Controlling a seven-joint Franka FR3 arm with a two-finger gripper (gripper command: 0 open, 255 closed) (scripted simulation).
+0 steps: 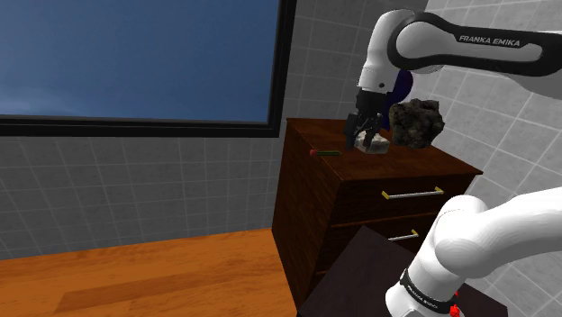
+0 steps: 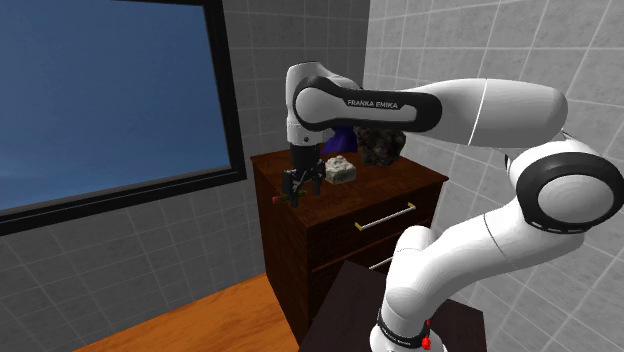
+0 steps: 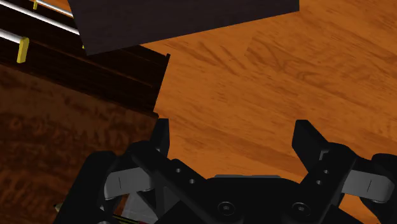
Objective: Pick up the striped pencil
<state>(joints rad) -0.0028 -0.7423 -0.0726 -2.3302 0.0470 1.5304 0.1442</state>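
While hand (image 3: 233, 131) gapes wide, empty, thin dark red-tipped pencil (image 1: 324, 153) lies on dresser (image 1: 432, 163).

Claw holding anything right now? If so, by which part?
Nothing held. The claw is open, wood floor showing between its fingers; the pencil lies on the dresser top, apart from it.

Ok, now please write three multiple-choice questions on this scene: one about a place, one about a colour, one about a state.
1. The pencil lies: A on the floor; B on the dresser top; C in a drawer.
2. The drawer handles are: A silver; B red; C blue.
3. The gripper is: A shut on the pencil; B shut on nothing; C open.
Key: 1 B, it rests on the dark top; 2 A, both bars look silver; 3 C, its fingers stand apart.
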